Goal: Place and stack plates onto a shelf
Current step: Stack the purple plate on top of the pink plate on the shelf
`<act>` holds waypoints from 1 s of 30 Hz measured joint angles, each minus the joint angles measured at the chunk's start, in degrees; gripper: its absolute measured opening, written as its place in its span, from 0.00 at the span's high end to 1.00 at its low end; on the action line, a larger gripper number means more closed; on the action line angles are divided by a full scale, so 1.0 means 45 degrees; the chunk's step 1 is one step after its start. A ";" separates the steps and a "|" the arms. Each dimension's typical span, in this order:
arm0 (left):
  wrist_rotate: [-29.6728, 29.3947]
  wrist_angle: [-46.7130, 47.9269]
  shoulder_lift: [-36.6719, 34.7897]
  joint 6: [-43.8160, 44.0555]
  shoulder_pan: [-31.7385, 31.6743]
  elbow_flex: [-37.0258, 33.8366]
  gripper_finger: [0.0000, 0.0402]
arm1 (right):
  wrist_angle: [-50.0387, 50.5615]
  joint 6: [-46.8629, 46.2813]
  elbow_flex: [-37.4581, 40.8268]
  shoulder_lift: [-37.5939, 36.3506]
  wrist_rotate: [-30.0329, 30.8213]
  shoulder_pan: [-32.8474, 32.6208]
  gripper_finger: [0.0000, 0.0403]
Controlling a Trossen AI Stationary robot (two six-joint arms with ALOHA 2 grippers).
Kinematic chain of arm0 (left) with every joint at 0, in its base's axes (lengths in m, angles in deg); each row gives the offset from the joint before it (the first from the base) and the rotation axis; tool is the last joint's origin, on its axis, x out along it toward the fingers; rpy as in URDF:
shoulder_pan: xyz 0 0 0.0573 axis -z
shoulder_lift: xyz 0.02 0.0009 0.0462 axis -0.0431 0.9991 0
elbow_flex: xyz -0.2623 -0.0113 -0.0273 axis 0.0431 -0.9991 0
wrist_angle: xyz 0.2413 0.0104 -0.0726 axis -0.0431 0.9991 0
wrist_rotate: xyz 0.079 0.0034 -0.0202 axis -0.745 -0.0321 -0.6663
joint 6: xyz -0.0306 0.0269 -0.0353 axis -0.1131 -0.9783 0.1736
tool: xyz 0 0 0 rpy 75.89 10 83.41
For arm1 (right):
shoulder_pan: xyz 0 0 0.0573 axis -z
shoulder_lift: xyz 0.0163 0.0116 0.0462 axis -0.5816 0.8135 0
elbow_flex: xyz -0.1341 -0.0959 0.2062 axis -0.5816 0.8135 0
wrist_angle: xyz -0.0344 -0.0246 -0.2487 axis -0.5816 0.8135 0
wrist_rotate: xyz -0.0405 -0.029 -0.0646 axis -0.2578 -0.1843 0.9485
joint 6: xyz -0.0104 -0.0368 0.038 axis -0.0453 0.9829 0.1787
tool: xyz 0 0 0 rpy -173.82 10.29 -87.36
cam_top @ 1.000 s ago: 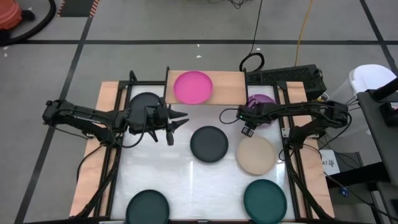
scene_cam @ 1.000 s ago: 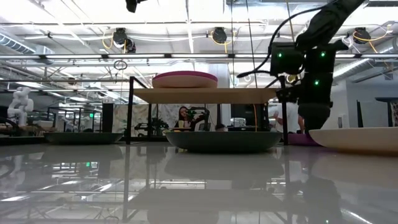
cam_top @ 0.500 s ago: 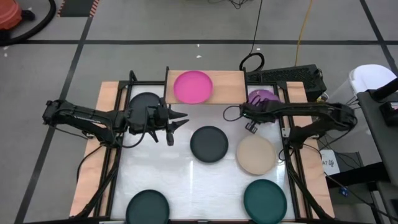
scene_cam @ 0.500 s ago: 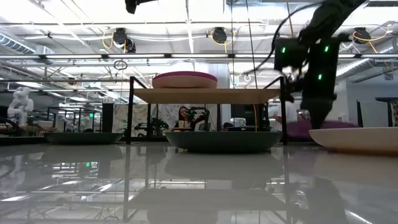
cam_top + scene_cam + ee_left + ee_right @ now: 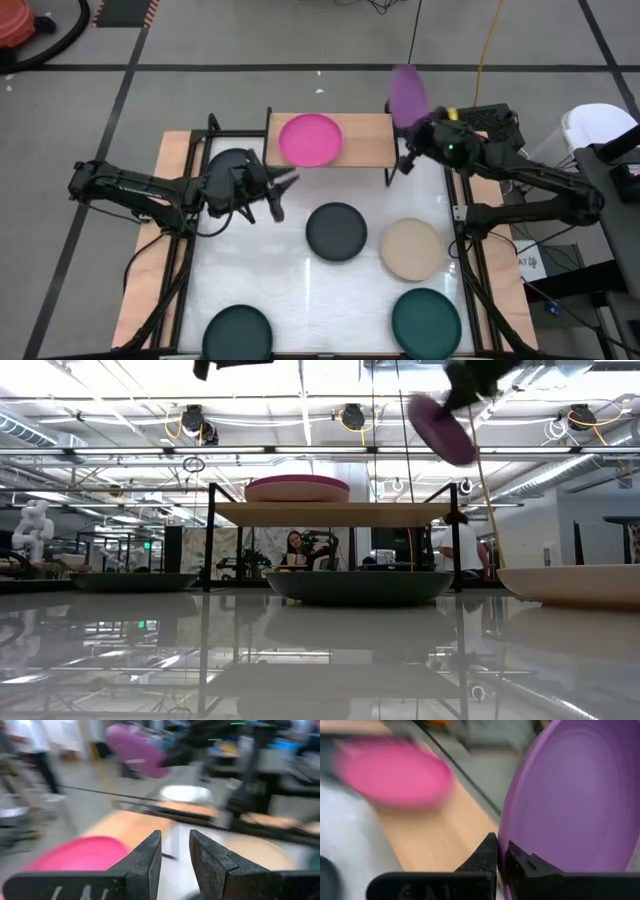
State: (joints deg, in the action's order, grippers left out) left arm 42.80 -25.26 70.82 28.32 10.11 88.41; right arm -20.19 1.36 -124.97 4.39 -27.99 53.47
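The right gripper point(image 5: 418, 135) is clamped on the rim of a round matte purple plate point(image 5: 406, 96), held tilted in the air above the right end of the low light-wood shelf point(image 5: 366, 141), where a round magenta plate point(image 5: 309, 139) sits; the left gripper point(image 5: 175, 855), fingers slightly apart, hovers beside the shelf's left end

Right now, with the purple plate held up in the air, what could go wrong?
The right gripper pinches only the rim of the purple plate, which hangs tilted high above the shelf; it might slip out and fall. Lowered carelessly, it might strike the magenta plate already on the shelf. The left gripper waits close to the shelf, so the arms might meet.
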 joint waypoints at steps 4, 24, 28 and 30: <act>-0.0645 -0.0884 -0.0302 -0.0891 -0.0097 0.0017 0.74 | -0.1950 0.2359 -0.0756 0.1326 -0.1829 -0.0682 1.00; 0.0157 -0.0709 -0.0575 -0.1172 0.0427 0.0010 0.74 | -0.2859 0.6495 -0.3520 0.8729 -0.2863 -0.1004 0.98; 0.0156 -0.0424 -0.0575 -0.1041 0.0427 0.0010 0.74 | -0.2828 0.6195 -0.3539 0.8646 -0.2865 -0.1004 0.92; 0.0156 -0.0412 -0.0575 -0.1023 0.0427 0.0010 0.74 | -0.2780 0.6169 -0.3539 0.8526 -0.2877 -0.1066 0.88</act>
State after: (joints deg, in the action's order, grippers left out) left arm 43.50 -27.12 68.23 23.72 12.03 88.46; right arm -32.70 29.12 -140.89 42.75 -40.94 48.67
